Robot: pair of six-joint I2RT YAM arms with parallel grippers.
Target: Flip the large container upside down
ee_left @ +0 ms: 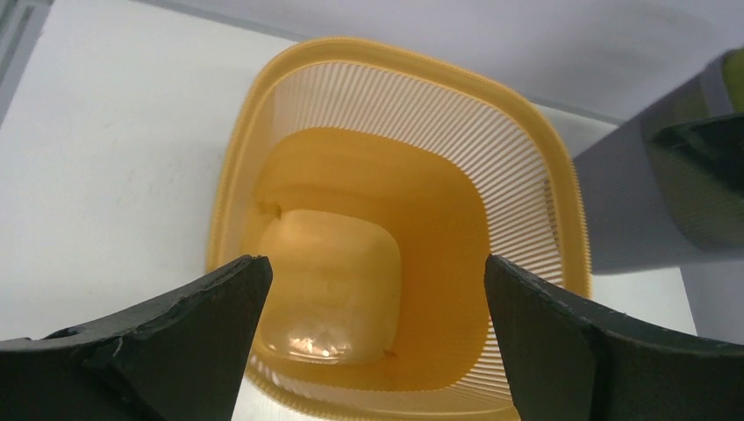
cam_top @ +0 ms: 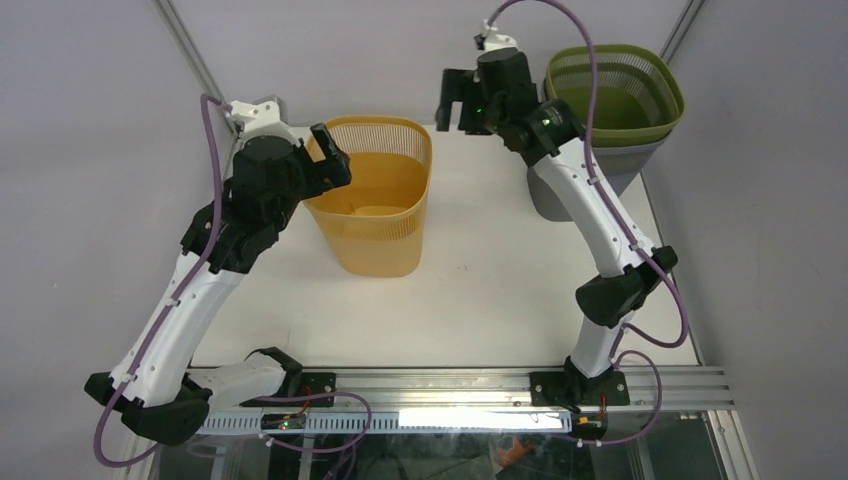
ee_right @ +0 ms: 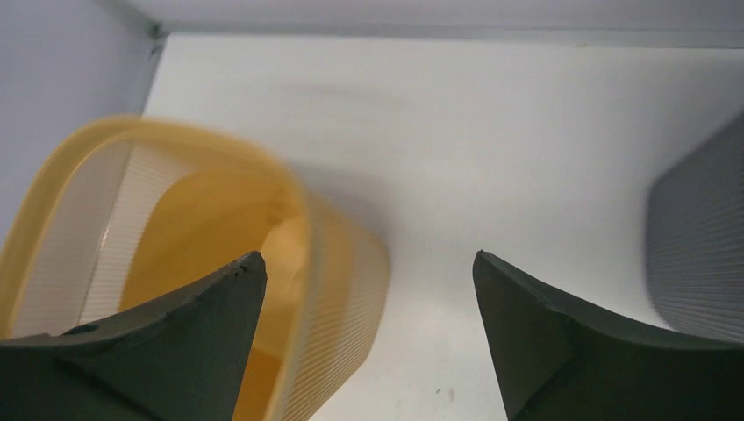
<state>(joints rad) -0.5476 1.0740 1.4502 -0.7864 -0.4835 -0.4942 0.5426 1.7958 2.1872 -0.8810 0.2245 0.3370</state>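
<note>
The large yellow container [cam_top: 380, 215] stands upright on the white table [cam_top: 480, 300], mouth up and empty. My left gripper [cam_top: 333, 158] hovers over its left rim, open; in the left wrist view the fingers [ee_left: 193, 333] frame the container's inside [ee_left: 351, 219] without touching it. My right gripper [cam_top: 458, 112] hangs open above the table, behind and to the right of the container. The right wrist view shows its open span [ee_right: 368, 263] over bare table, with the yellow container [ee_right: 175, 219] at the left, blurred.
A green basket [cam_top: 615, 85] sits nested in a grey one [cam_top: 560, 195] at the back right corner, close to the right arm. The grey wall also shows in both wrist views [ee_left: 623, 202] [ee_right: 702, 254]. Enclosure walls surround the table.
</note>
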